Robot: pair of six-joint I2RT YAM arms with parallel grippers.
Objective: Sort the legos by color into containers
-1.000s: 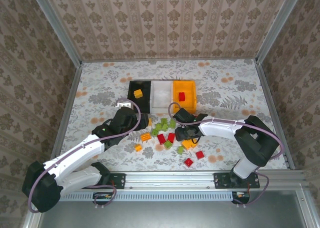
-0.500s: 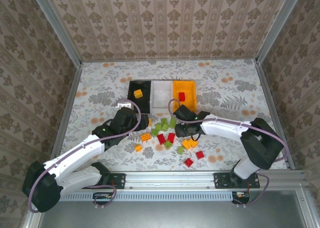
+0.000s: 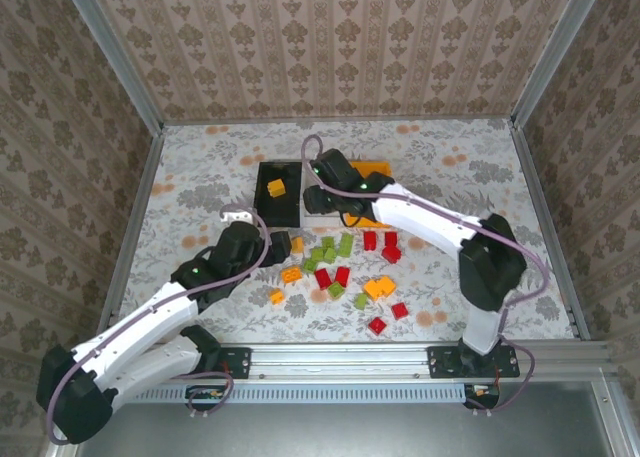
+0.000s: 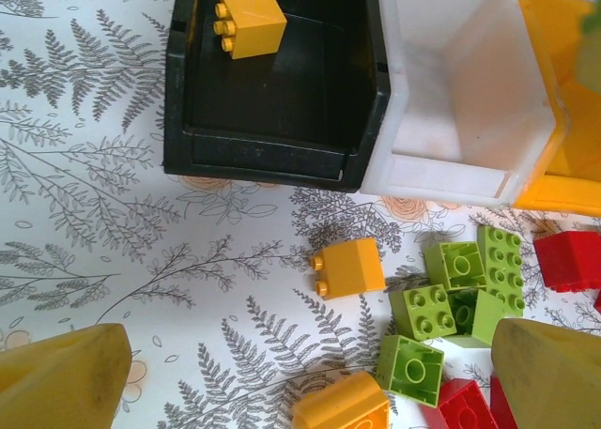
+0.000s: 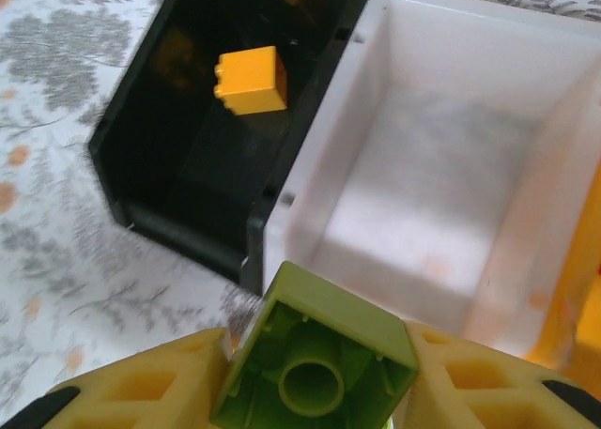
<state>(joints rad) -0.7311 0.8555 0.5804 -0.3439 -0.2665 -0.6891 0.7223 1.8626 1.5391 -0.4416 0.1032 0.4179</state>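
1. Our left gripper [image 4: 305,377] hangs wide open and empty over an orange-yellow brick [image 4: 347,268] lying just before the black bin [image 4: 272,155].
2. Our right gripper [image 5: 315,382] pinches a light green brick [image 5: 324,340] above the near wall of the white bin [image 5: 441,166].
3. We judge that brick light, rigid and slick; its flat sides are the place to hold.
4. The black bin touches the white, so a stray release could missort; the orange bin [image 4: 563,100] stands rightmost.
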